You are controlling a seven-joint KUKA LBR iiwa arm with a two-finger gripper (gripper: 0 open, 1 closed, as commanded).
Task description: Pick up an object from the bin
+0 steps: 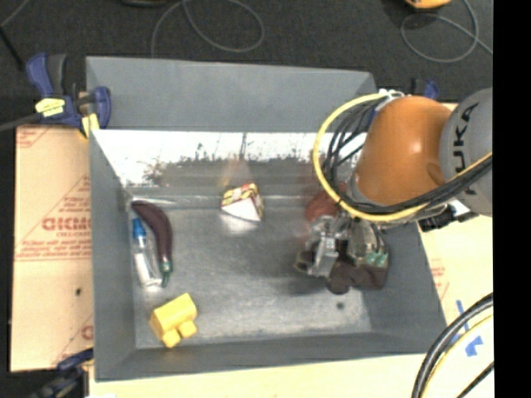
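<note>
Hand [336,259]: low at the right side of the grey metal bin [249,305]; clenched or released cannot be told.
Thing: dark brown lump [355,279], just beneath it.
Care: centre on the lump, then lift straight.

i see a dark brown, lumpy thing [355,279] lying on the floor of the bin [249,305] at about four o'clock, near the right wall. the end effector [336,255] hides its upper part, so i can't tell its full shape.
</note>
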